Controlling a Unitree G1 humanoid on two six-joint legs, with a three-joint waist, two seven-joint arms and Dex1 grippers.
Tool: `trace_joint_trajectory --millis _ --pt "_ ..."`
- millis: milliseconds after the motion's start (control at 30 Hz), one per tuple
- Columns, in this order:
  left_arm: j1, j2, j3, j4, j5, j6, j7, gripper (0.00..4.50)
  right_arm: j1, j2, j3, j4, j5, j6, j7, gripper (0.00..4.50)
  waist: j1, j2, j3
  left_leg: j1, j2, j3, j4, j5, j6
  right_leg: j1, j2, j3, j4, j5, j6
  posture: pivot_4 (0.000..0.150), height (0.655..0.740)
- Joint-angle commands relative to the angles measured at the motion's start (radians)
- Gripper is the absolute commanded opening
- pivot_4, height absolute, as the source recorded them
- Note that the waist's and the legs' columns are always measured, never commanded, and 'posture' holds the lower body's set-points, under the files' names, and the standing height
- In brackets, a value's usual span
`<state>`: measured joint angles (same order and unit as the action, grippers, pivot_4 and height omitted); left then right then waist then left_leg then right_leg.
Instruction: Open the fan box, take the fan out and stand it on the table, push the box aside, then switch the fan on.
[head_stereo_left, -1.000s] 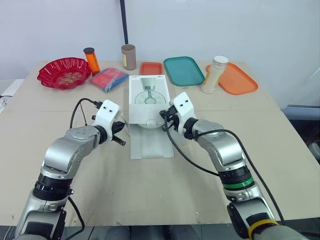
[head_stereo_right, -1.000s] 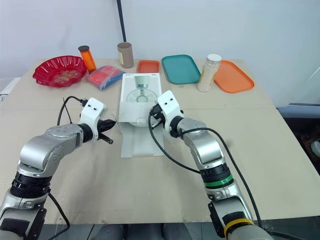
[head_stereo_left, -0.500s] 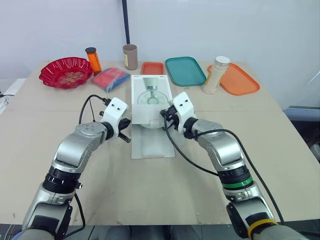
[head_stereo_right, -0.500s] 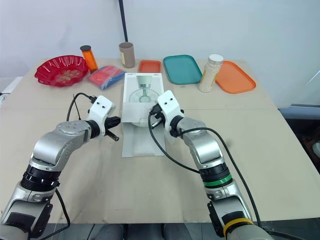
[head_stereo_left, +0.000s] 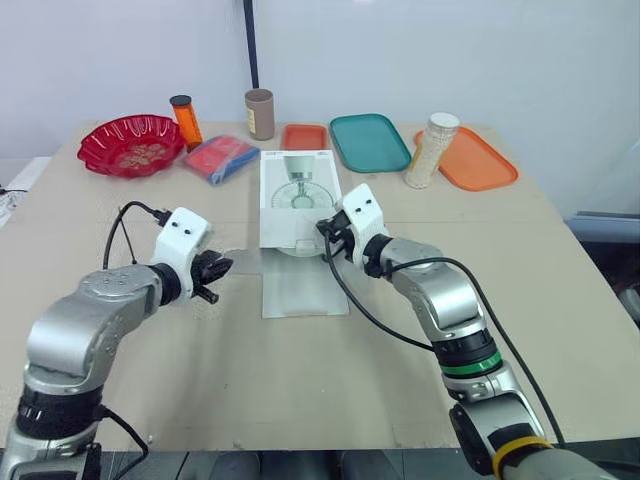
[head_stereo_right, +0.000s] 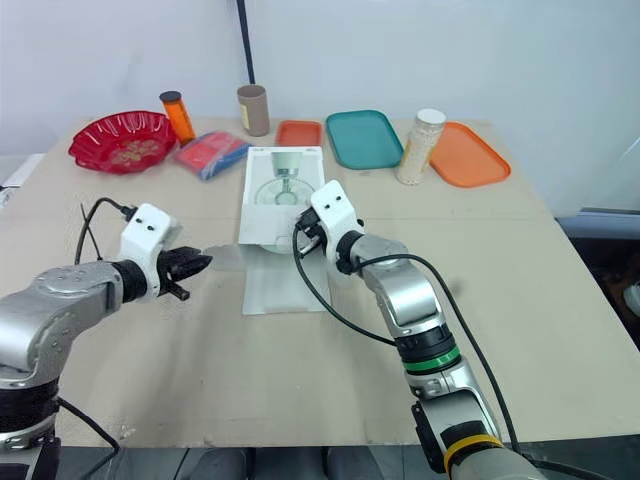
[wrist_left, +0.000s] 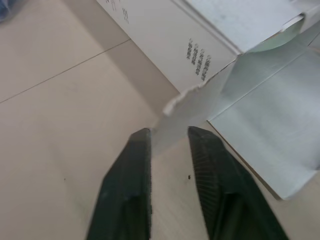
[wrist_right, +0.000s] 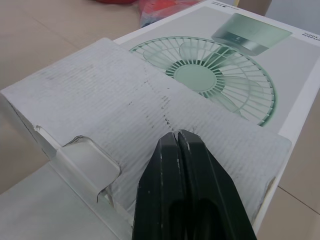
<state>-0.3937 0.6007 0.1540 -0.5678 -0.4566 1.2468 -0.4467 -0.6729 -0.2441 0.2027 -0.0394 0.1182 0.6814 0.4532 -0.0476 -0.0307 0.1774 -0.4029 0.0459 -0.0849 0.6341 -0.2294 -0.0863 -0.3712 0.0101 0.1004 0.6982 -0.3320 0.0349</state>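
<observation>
White fan box (head_stereo_left: 295, 190) is laid lengthwise away, its opened near end found right at the right gripper (head_stereo_left: 322, 228), fingers pressed together; the left gripper (head_stereo_left: 222, 268), fingers spread, is held beside the flap (head_stereo_left: 303, 285).

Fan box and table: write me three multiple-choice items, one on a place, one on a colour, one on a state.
1. Where does the red bowl sit on the table?
A) near edge
B) far left corner
C) far right corner

2. What colour is the fan picture on the box?
A) red
B) black
C) green

3. How are the left gripper's fingers?
A) open, apart from the box
B) shut on the box
C) shut on a tray

Answers:
1. B, the bowl stands at the back left, near the orange bottle.
2. C, the box top shows a pale green fan.
3. A, the left wrist view shows a gap between the fingers, with the box ahead of them.
</observation>
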Motion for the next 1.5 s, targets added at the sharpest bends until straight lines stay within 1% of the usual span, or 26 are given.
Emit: trace_joint_trajectory --millis 33,67,200,267,367,467,567,633,767,867,1033,1233,1300,1400,1500 --pt "-0.011 -0.096 0.111 -0.081 -0.112 0.093 0.007 2.79 0.023 0.003 0.021 0.034 -0.011 0.021 0.008 0.0 0.0 -0.001 0.0 0.0 0.0 0.0 0.0 0.0 0.0 0.0 0.0 0.0 0.0 0.0 0.0 0.15 0.74" --pt "-0.01 -0.115 0.124 -0.091 -0.132 0.119 0.011 2.99 0.024 0.003 0.021 0.034 -0.012 0.021 0.009 0.0 0.0 -0.001 -0.001 0.0 0.0 0.0 0.0 0.0 0.0 0.0 0.0 0.0 0.0 0.0 0.0 0.15 0.74" --pt "-0.019 -0.229 0.191 -0.132 -0.203 0.257 0.043 4.41 0.022 0.006 0.019 0.034 -0.013 0.023 0.008 0.0 -0.001 -0.001 -0.001 0.0 0.0 0.0 0.0 0.0 0.0 0.0 0.0 0.0 0.0 0.0 0.0 0.15 0.74" --pt "-0.043 -0.336 0.239 -0.114 -0.2 0.317 0.089 4.41 0.024 0.007 0.019 0.031 -0.012 0.025 0.009 0.0 0.0 -0.001 -0.001 0.0 0.0 0.0 0.0 0.0 0.0 0.0 0.0 0.0 0.0 0.0 0.0 0.15 0.74" --pt "-0.051 -0.443 0.25 -0.086 -0.19 0.359 0.127 4.41 0.028 0.004 0.02 0.024 -0.014 0.029 0.01 0.0 0.0 -0.002 -0.001 0.0 0.0 0.0 0.0 0.0 0.0 0.001 0.0 0.0 0.0 0.0 0.0 0.15 0.74" --pt "-0.058 -0.499 0.244 -0.07 -0.172 0.361 0.161 4.41 0.029 0.002 0.02 0.019 -0.016 0.031 0.009 0.0 0.0 -0.002 -0.002 0.0 0.0 0.0 0.0 0.0 0.0 0.001 0.0 0.0 0.0 0.0 0.0 0.15 0.74" --pt "-0.046 -0.533 0.2 -0.039 -0.147 0.302 0.193 4.41 0.032 -0.001 0.018 0.013 -0.017 0.036 0.007 0.0 0.0 -0.002 -0.002 0.001 0.0 0.0 0.0 0.0 0.0 0.001 0.0 0.0 0.0 0.0 0.0 0.15 0.74" --pt "-0.052 -0.605 0.217 -0.003 -0.141 0.254 0.224 4.41 0.035 -0.001 0.02 0.007 -0.018 0.038 0.006 0.0 0.0 -0.002 -0.002 0.001 0.0 0.0 0.0 0.0 0.0 0.001 0.0 0.0 0.0 0.0 0.0 0.15 0.74" --pt "-0.037 -0.713 0.251 0.032 -0.158 0.181 0.257 4.41 0.039 -0.002 0.023 -0.004 -0.019 0.046 0.004 0.0 0.001 -0.002 -0.002 0.0 0.0 0.0 0.0 0.0 0.0 0.001 0.0 0.0 -0.001 0.0 0.0 0.15 0.74" --pt "-0.01 -0.759 0.264 0.043 -0.173 0.138 0.265 4.41 0.039 -0.002 0.023 -0.005 -0.02 0.049 0.003 0.0 0.0 -0.002 -0.002 0.0 0.0 0.0 0.0 0.0 0.0 0.001 0.0 0.0 -0.001 0.0 0.0 0.15 0.74" --pt "0.067 -0.786 0.255 0.076 -0.16 0.041 0.294 4.41 0.042 -0.003 0.029 -0.015 -0.022 0.055 0.003 0.0 0.0 -0.002 -0.002 0.001 0.0 0.001 0.0 0.0 0.0 0.001 0.0 0.001 -0.001 0.0 0.0 0.15 0.74" --pt "0.106 -0.818 0.278 0.068 -0.228 0.012 0.335 4.41 0.043 0.0 0.031 -0.024 -0.023 0.063 0.005 0.0 0.0 -0.002 -0.002 0.001 0.0 0.0 0.0 0.0 0.0 0.001 0.0 0.001 -0.001 0.0 0.0 0.15 0.74" --pt "0.109 -0.84 0.291 0.096 -0.252 -0.012 0.352 4.41 0.041 0.003 0.033 -0.022 -0.024 0.063 0.005 0.0 0.0 -0.002 -0.002 0.001 0.0 0.0 0.0 0.0 0.0 0.001 0.0 0.001 -0.001 0.0 0.0 0.15 0.74" --pt "0.117 -0.806 0.232 0.101 -0.261 -0.015 0.353 4.41 0.04 0.004 0.033 -0.023 -0.025 0.065 0.004 0.0 0.0 -0.002 -0.002 0.001 0.0 0.0 0.0 0.0 0.0 0.001 0.0 0.0 -0.001 0.0 0.0 0.15 0.74" --pt "0.12 -0.797 0.224 0.072 -0.295 0.009 0.365 4.41 0.038 0.005 0.031 -0.023 -0.025 0.067 0.003 0.0 0.0 -0.002 -0.002 0.001 0.0 0.0 0.0 0.0 0.0 0.001 0.0 0.001 -0.001 0.0 0.0 0.15 0.74"
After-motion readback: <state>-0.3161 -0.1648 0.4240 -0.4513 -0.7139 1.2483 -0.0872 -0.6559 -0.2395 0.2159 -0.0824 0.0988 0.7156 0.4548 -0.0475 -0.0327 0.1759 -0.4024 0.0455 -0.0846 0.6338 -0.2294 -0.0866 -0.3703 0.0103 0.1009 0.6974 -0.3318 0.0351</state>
